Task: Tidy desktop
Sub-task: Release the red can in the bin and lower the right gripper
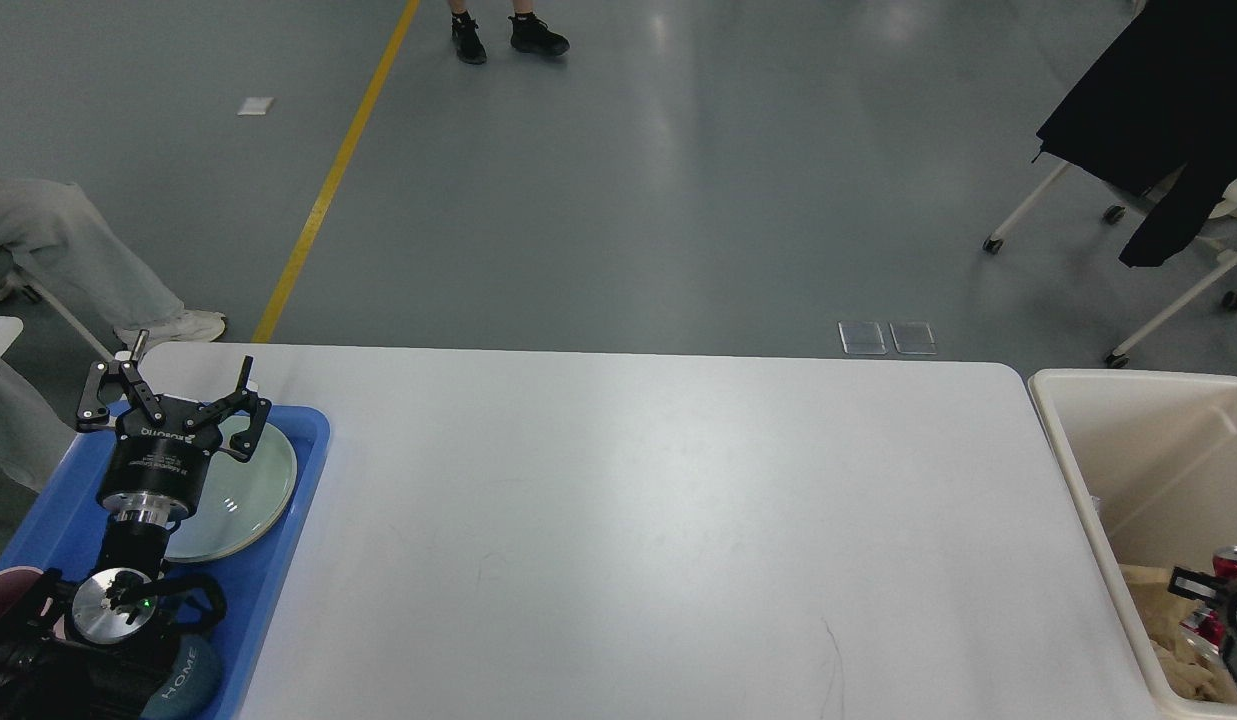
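head view: the left gripper [173, 385] stands over the far end of the blue tray [278, 560] at the left edge of the desktop [658, 520]. its two fingers are spread wide apart, released, with nothing between them; the left finger tip reaches past the tray's far rim, the right finger tip also reaches past it, beyond the round glass plate [243, 490] that lies flat in the tray. the gripper's black body covers the plate's left part. nearer the camera in the tray, a dark blue thing marked "home" [190, 680] and a dark red rim [8, 585] show partly behind the arm.

the right gripper [1233, 625] shows only at the right edge, low inside the cream bin [1088, 470], dark and cut off by the frame; whether its fingers are parted or closed cannot be told. a red can [1236, 560] lies right against it, over crumpled paper [1168, 620] in the bin's near part; contact or grasp is not clear.

the desktop fills the middle of the view, white, with rounded far corners, its surface bare between tray and bin apart from faint scuffs and a thin dark mark [836, 655] near the front right. the tray overlaps its left edge; the bin stands just beside its right edge. beyond the far edge lies grey floor with a yellow line [328, 180], a seated person's legs [68, 260] at left, two black shoes [508, 35] at top, and a chair with a black coat [1148, 110] at right.
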Motion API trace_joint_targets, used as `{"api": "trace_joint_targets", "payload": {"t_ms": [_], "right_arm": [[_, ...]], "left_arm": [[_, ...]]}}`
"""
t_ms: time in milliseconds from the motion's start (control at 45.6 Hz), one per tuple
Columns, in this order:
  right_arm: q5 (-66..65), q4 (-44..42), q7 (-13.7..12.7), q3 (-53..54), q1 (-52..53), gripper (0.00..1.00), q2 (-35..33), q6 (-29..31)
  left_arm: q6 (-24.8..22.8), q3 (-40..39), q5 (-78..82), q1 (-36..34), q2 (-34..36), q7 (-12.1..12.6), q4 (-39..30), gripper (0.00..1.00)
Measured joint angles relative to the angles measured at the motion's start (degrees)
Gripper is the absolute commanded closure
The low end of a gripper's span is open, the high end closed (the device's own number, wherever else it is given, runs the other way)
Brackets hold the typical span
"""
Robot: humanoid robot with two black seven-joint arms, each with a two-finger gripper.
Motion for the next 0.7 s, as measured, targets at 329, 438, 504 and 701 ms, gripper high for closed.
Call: {"api": "trace_joint_targets", "payload": {"t_ms": [329,438,504,701], "right_arm": [[0.0,0.4,0.3,-0.1,-0.7,0.00,0.0,-0.5],[0.0,0.7,0.4,0.0,-0.7,0.00,0.0,-0.4],[0.0,0.7,0.4,0.1,-0.7,0.00,-0.2,-0.4],[0.2,0.9,0.5,6.0,-0.1,0.00,-1.3,-0.5]], "left_arm": [[0.0,0.0,0.0,0.0,0.0,0.0,0.0,0.04],[0.0,0.0,0.0,0.0,0.0,0.0,0.0,0.04],[0.0,0.0,0.0,0.0,0.0,0.0,0.0,0.04],[0.0,0.0,0.0,-0.1,0.0,0.0,0.0,0.04]]}}
